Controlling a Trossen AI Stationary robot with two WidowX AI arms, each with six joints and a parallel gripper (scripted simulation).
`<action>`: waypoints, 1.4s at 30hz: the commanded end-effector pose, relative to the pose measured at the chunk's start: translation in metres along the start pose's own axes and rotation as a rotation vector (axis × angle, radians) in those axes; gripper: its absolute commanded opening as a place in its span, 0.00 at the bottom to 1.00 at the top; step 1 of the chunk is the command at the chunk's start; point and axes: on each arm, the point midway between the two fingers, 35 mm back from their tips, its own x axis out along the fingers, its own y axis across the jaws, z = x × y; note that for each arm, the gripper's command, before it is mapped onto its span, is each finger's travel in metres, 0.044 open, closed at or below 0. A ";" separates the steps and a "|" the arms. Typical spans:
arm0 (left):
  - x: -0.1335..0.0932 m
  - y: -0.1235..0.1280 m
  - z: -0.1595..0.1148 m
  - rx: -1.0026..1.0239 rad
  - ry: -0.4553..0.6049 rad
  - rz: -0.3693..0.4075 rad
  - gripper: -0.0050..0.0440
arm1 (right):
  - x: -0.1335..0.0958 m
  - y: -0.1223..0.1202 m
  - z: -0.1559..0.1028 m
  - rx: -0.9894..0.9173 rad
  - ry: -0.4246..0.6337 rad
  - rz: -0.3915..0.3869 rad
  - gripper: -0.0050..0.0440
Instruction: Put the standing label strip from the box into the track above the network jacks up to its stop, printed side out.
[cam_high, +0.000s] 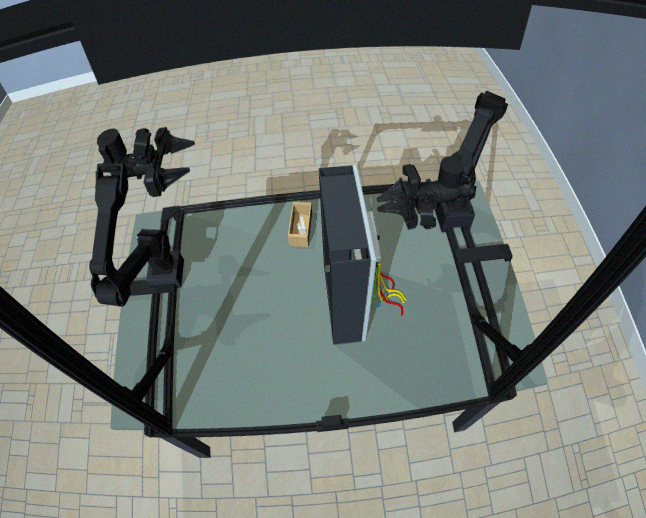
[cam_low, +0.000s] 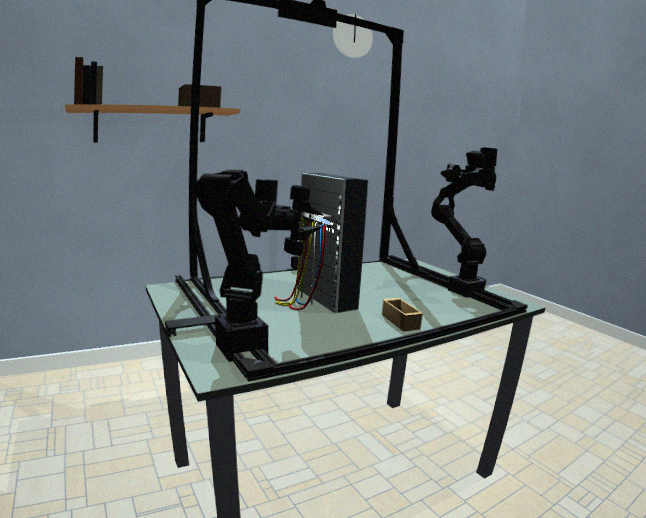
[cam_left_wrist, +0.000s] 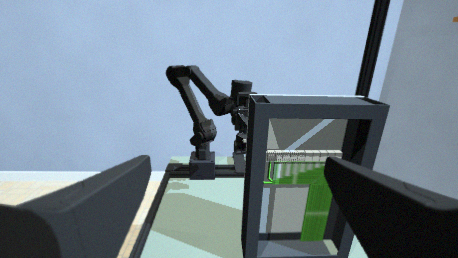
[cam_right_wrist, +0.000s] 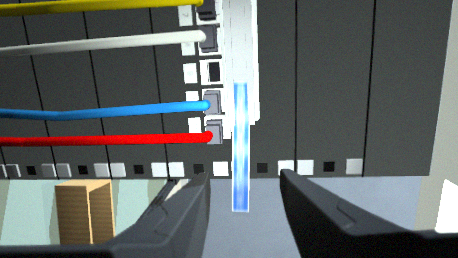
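The blue-white label strip (cam_right_wrist: 240, 150) sits part way in the white track (cam_right_wrist: 240, 60) beside the network jacks on the dark rack (cam_high: 345, 253), its free end sticking out toward my right gripper (cam_right_wrist: 244, 179). The right gripper's fingers stand apart on both sides of the strip's end with gaps to it, so it is open and holds nothing. In the overhead view this gripper (cam_high: 383, 202) is close to the rack's jack side. My left gripper (cam_high: 180, 157) is open and empty, raised high off the table's far left corner, and it looks at the rack's open back (cam_left_wrist: 310, 175).
The wooden box (cam_high: 299, 223) lies on the table on the rack's other side and also shows in the side view (cam_low: 401, 313). Yellow, white, blue and red cables (cam_right_wrist: 100, 105) are plugged into the jacks and hang to the table (cam_high: 392, 295). A black frame surrounds the table.
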 end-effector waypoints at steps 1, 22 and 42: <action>0.000 0.000 0.002 0.005 0.000 -0.003 1.00 | -0.001 -0.005 0.000 0.010 -0.001 -0.009 0.22; 0.000 0.000 0.002 0.005 0.000 -0.003 1.00 | -0.001 -0.001 -0.005 0.240 0.013 -0.005 0.10; 0.000 0.000 0.002 0.005 0.000 -0.003 1.00 | -0.001 -0.004 -0.014 1.098 0.032 -0.031 0.02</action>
